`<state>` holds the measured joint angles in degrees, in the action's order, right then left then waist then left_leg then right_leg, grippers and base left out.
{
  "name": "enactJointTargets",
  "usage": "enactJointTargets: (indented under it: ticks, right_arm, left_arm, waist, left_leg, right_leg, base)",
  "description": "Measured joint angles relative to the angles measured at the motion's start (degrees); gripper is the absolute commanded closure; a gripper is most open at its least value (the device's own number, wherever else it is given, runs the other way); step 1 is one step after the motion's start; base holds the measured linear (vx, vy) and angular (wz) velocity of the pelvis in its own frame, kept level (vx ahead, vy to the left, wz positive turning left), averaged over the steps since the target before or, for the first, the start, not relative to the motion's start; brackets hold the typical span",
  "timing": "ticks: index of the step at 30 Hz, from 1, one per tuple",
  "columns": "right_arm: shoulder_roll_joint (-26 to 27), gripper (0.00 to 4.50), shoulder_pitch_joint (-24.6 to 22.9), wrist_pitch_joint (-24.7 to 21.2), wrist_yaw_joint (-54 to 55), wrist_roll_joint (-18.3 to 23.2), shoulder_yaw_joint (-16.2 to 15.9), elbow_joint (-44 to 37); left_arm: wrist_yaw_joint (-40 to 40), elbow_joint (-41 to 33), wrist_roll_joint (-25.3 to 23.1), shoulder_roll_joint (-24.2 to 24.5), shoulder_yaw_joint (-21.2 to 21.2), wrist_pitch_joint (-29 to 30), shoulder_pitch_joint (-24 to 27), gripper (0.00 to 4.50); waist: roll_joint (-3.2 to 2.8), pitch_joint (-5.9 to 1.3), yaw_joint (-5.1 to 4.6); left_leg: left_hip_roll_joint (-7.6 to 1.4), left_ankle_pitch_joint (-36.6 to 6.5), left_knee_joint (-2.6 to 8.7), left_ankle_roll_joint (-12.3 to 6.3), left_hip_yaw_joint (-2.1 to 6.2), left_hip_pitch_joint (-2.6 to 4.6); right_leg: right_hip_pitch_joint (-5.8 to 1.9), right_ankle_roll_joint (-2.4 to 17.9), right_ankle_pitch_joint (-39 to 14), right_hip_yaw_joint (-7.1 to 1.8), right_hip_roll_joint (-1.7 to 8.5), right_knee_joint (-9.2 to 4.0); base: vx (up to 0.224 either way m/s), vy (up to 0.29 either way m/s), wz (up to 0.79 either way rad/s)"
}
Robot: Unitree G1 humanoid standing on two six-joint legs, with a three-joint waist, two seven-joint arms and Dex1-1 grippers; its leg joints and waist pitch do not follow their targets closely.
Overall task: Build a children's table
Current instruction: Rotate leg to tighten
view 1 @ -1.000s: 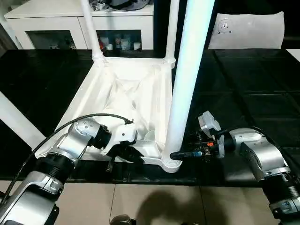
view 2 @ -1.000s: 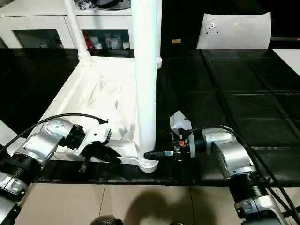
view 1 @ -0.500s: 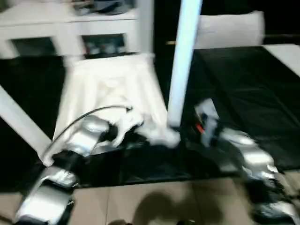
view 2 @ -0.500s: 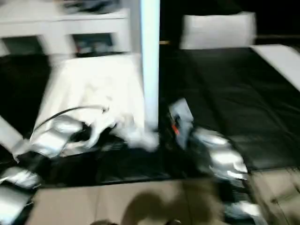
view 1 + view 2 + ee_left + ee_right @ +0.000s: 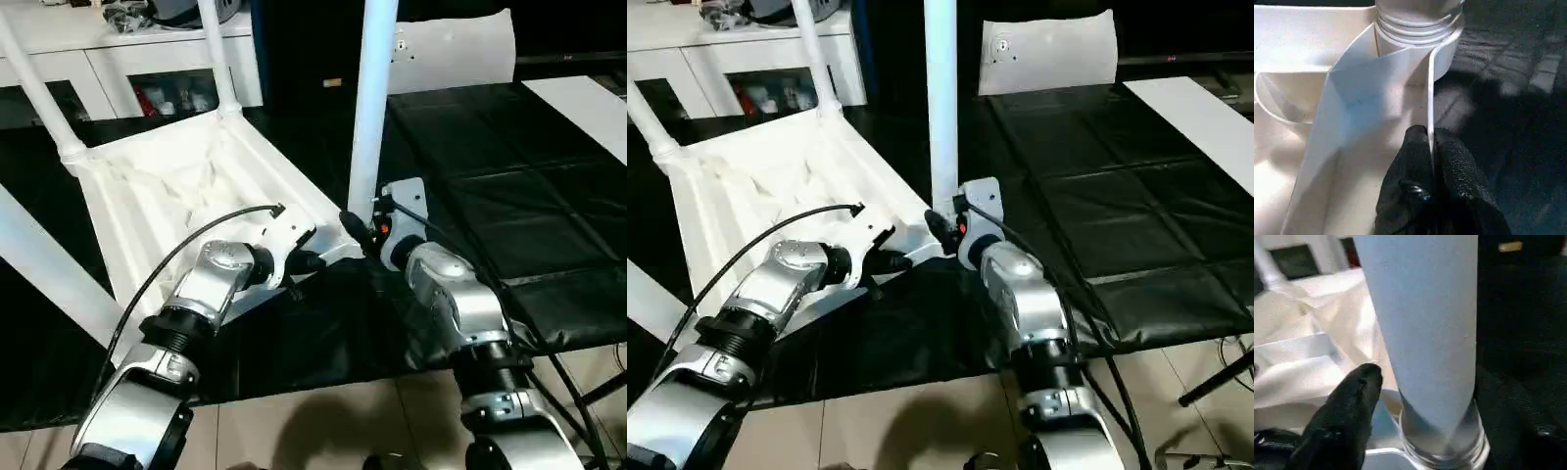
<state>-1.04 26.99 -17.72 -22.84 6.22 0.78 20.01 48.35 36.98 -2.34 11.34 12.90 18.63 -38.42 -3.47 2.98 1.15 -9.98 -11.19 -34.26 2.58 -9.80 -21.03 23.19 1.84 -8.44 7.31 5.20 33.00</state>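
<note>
The children's table lies upside down on the black work table, its white ribbed tabletop (image 5: 167,186) facing up. White legs stand in its corner sockets. The nearest leg (image 5: 370,98) rises from the front right corner. My left gripper (image 5: 1431,142) is shut on the tabletop's thin rim wall, just beside that corner socket (image 5: 1418,29). My right gripper (image 5: 1437,387) is open, with one black finger (image 5: 1347,421) on either side of the leg's base and a thin gap between this finger and the leg. In the head views the right gripper (image 5: 358,230) sits at the foot of that leg.
A white cabinet (image 5: 127,59) with glass doors stands behind the black work table (image 5: 490,166). A white cushion-like pack (image 5: 456,49) lies at the back right, a white sheet (image 5: 588,108) at the far right. The table's front edge and the floor (image 5: 323,421) lie just below my forearms.
The whole picture has swung, so the camera has moved. My right gripper's fingers have spread apart around the leg's base. The left gripper still pinches the rim.
</note>
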Motion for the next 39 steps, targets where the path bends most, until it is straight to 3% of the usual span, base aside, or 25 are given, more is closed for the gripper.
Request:
enactJointTargets:
  ticks: [5, 9, 13, 18, 22, 27, 30, 39]
  right_arm:
    - [-4.8, 0.74, -3.9, 2.2, -7.5, 1.1, -1.3, -3.3]
    - [-10.4, 0.42, -8.3, 1.4, -15.9, 4.2, -1.3, -7.1]
    - [-13.6, 0.05, -11.3, 2.2, -21.7, 5.7, -2.9, -10.9]
    - [-16.1, 0.02, -13.6, 2.0, -24.5, 5.5, -3.8, -13.4]
    - [-17.1, 0.02, -14.8, 2.5, -27.0, 5.5, -6.1, -13.4]
    - [-17.4, 0.02, -15.3, 3.2, -27.2, 5.5, -6.3, -13.6]
    - [-17.5, 0.0, -15.7, 3.4, -27.3, 5.5, -6.3, -14.4]
    - [-17.5, 0.0, -15.9, 4.6, -27.2, 5.5, -6.9, -14.7]
  left_arm:
    - [5.7, -0.8, 0.2, 2.9, 1.7, -4.2, 1.1, 4.5]
    - [15.2, -2.0, 1.2, 8.3, 3.3, -10.4, 3.2, 4.5]
    - [20.7, -2.8, 1.7, 11.7, 3.4, -12.1, 4.2, 4.5]
    - [21.3, -3.8, 2.7, 12.6, 2.9, -12.0, 5.3, 4.5]
    - [19.8, -4.8, 3.2, 11.4, 2.1, -10.9, 6.2, 4.5]
    - [17.5, -5.8, 3.4, 9.8, 2.0, -10.0, 6.9, 4.5]
    - [15.4, -6.8, 3.5, 9.1, 1.6, -9.1, 7.5, 3.95]
    - [10.4, -8.7, 3.7, 6.8, 0.9, -9.1, 7.6, 3.72]
  waist:
    - [0.0, 0.01, 1.13]
    - [0.01, 0.02, 2.83]
    - [0.01, 0.03, 4.14]
    - [0.09, 0.05, 4.09]
    - [0.08, 0.05, 3.97]
    - [0.04, 0.04, 3.95]
    - [0.02, 0.02, 3.9]
    - [0.02, 0.01, 3.63]
  left_leg:
    - [0.0, -0.1, -0.04, 0.13, 0.0, 0.03]
    - [0.0, 0.0, -0.07, 0.08, 0.01, 0.04]
    - [0.01, -0.2, -0.2, 0.26, -0.03, 0.04]
    - [0.03, -0.1, -0.25, 0.27, -0.06, 0.06]
    - [0.03, -0.1, -0.23, 0.27, -0.06, 0.05]
    - [0.03, -0.2, -0.22, 0.26, -0.07, 0.03]
    - [0.03, -0.1, -0.22, 0.26, -0.07, 0.05]
    - [0.01, -0.1, -0.22, 0.27, -0.06, 0.09]
  right_leg:
    - [0.09, 0.0, 0.0, 0.0, 0.01, 0.01]
    - [0.16, 0.2, 0.1, 0.01, 0.04, 0.05]
    - [0.15, 0.0, 0.0, -0.02, 0.08, 0.05]
    - [0.13, -0.1, 0.0, -0.12, 0.08, 0.08]
    - [0.14, -0.1, 0.0, -0.12, 0.07, 0.07]
    - [0.15, -0.1, 0.0, -0.12, 0.07, 0.06]
    - [0.14, -0.1, 0.0, -0.12, 0.07, 0.07]
    - [-0.08, -0.1, 0.0, -0.11, 0.03, 0.06]
  base:
    - [0.0, 0.0, 0.0]
    - [0.0, 0.0, 0.0]
    - [0.0, 0.0, 0.0]
    - [0.0, 0.0, 0.0]
    - [0.0, 0.0, 0.0]
    - [0.0, 0.0, 0.0]
    - [0.0, 0.0, 0.0]
    - [0.0, 0.0, 0.0]
